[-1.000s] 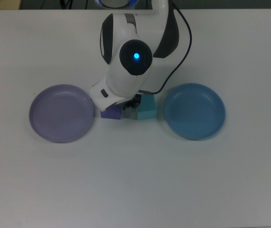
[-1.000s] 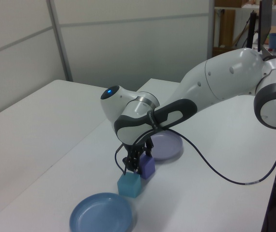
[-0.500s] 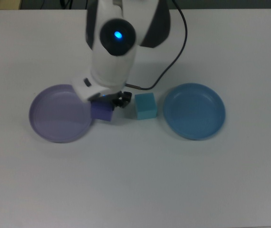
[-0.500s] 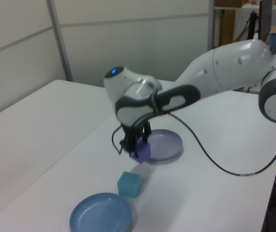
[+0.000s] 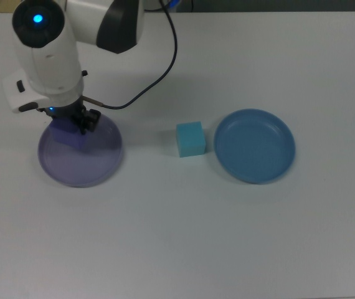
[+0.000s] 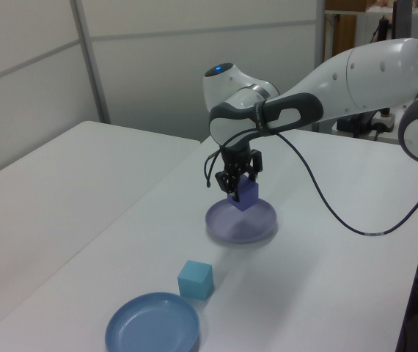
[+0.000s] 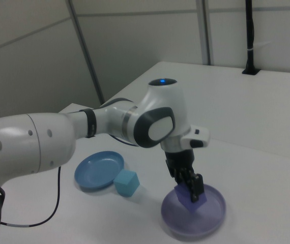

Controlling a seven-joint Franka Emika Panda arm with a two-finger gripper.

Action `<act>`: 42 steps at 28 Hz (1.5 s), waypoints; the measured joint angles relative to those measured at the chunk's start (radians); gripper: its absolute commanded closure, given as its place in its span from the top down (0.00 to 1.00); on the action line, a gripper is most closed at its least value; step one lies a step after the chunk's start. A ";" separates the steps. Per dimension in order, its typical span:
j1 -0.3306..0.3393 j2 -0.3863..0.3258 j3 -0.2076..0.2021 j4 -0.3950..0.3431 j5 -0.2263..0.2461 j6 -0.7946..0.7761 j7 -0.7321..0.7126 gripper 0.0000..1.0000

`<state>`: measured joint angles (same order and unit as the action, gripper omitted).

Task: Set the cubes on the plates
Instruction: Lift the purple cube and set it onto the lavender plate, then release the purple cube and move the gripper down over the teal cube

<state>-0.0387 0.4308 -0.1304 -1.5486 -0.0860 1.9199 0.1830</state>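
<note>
Gripper (image 6: 239, 185) clenched on purple cube (image 6: 245, 194), hung tilted above lavender plate (image 6: 241, 221), ready for lowering. Turquoise cube (image 5: 190, 138) left on table (image 5: 177, 237), just beside blue plate (image 5: 254, 146), at its nine o'clock in the top view.

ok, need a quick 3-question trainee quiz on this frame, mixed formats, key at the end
1. True or false: the purple cube is lying flat on the purple plate.
2. Where is the turquoise cube? A) on the blue plate B) on the table beside the blue plate C) in the jaws
3. Fill in: the gripper holds its cube above the ____ plate.

Key
1. False: in the left view the cube is held clear above the plate, between the jaws.
2. B: in the top view it sits on the bare table at the top view's left of the blue plate, apart from its rim.
3. purple
</note>
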 measured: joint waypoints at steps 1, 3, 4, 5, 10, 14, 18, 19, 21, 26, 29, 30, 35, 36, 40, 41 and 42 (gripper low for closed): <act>-0.004 0.005 0.000 -0.001 0.000 0.000 -0.003 0.38; -0.008 0.015 0.000 -0.002 0.000 0.000 -0.005 1.00; -0.008 0.020 0.001 -0.002 0.000 0.002 -0.005 1.00; -0.007 0.025 0.002 -0.002 0.000 0.011 -0.005 1.00; 0.004 0.033 0.006 -0.002 0.000 0.027 -0.005 1.00; 0.006 0.033 0.006 -0.001 -0.003 0.027 -0.005 1.00; 0.005 0.030 0.006 0.001 -0.007 0.027 -0.005 1.00; 0.006 0.028 0.008 0.002 -0.007 0.027 -0.005 1.00; 0.014 0.017 0.014 0.007 -0.007 0.027 -0.005 1.00; 0.095 -0.023 0.024 0.012 -0.007 -0.035 -0.005 1.00; 0.162 -0.042 0.026 0.012 -0.006 -0.072 -0.001 1.00; 0.184 -0.047 0.026 0.012 -0.006 -0.081 0.003 1.00; 0.280 -0.051 0.027 0.005 -0.006 -0.097 0.055 1.00; 0.296 -0.049 0.027 -0.001 -0.006 -0.097 0.066 1.00; 0.321 -0.036 0.027 -0.012 -0.007 -0.097 0.074 1.00; 0.325 -0.032 0.027 -0.013 -0.007 -0.097 0.074 1.00; 0.328 -0.025 0.027 -0.014 -0.007 -0.097 0.074 1.00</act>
<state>0.2896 0.4058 -0.1038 -1.5622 -0.0927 1.8231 0.2574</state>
